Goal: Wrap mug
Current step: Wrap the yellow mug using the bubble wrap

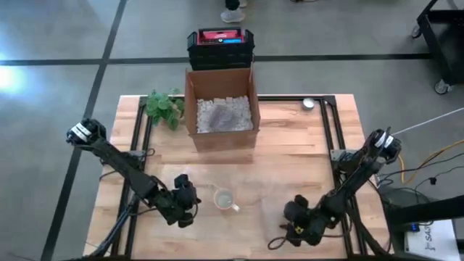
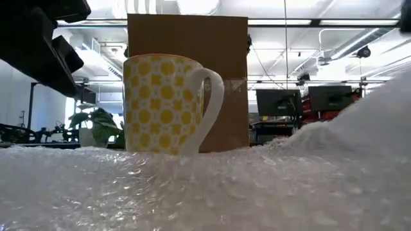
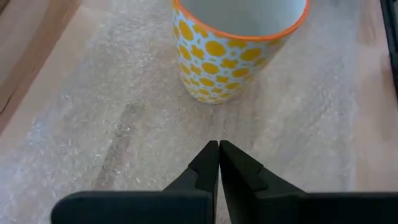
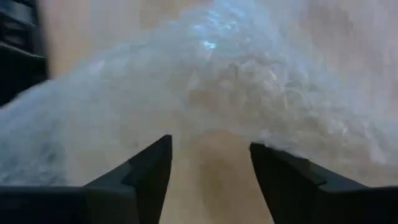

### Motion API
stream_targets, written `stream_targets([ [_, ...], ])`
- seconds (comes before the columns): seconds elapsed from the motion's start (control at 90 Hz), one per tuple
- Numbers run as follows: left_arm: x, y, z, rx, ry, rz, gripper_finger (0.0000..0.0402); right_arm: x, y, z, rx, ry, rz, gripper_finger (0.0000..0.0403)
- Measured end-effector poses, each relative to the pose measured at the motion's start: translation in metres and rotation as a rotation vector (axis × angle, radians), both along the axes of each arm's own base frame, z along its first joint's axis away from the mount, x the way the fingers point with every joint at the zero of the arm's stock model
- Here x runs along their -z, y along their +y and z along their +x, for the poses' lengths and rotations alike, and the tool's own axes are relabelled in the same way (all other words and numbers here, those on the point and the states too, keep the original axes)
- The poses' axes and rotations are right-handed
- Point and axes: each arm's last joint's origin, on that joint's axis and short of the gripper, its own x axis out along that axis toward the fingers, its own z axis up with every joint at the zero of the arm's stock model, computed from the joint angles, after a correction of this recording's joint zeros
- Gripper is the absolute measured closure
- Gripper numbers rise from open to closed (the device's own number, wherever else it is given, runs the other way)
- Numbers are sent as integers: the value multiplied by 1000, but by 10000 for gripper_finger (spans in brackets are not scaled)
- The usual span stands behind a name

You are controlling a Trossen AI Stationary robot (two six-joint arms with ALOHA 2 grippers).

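While both arms hung low over the near edge of the bench point(image 1: 290, 138), the left gripper point(image 3: 219, 149) sat clenched, fingertips pressed together with nothing between them, just above the bubble wrap point(image 3: 112, 124) and close to the mug's left side. Right gripper point(image 4: 211, 149) was near the bench's near right corner, fingers spread apart, with wrap bunched up just ahead of them; nothing pinched between them that I could see. Bubble wrap lay flat across the near middle of the bench and rose in a hump on the right side in the low view. Mug point(image 1: 224, 199), white with yellow dots, orange rim, stood upright on the wrap, between the two grippers, nearer the left one. Handle pointed toward the right gripper side. Mug looked empty from the left wrist view.

Farther back, an open cardboard box point(image 1: 222, 109) stood at the far middle of the bench, filled with pale packing material. Green plant point(image 1: 164, 107) sat just left of the box near the far edge. Small round metal object point(image 1: 309, 104) lay by the far right edge. Black crates with a red top point(image 1: 221, 45) stood on the floor beyond the box.
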Motion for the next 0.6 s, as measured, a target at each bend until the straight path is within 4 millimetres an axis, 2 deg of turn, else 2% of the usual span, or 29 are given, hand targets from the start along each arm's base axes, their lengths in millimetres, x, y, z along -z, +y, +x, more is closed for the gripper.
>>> stream_targets([
  [0.178, -1, -1, 2, 12, -16, 3, 402, -28, 1, 27, -93, -165, -238, 319],
  [0.267, -2, 0, 3, 15, -27, 7, 402, -35, -6, 39, -118, -175, -308, 375],
  [0.322, -2, -1, 3, 19, -29, 9, 402, -36, -11, 44, -98, -161, -313, 394],
  [0.433, -2, -1, 3, 20, -29, 11, 402, -43, -14, 49, -99, -125, -267, 379],
  [0.6, -1, -1, 3, 25, -26, 19, 402, -50, -21, 45, -40, 11, -209, 313],
])
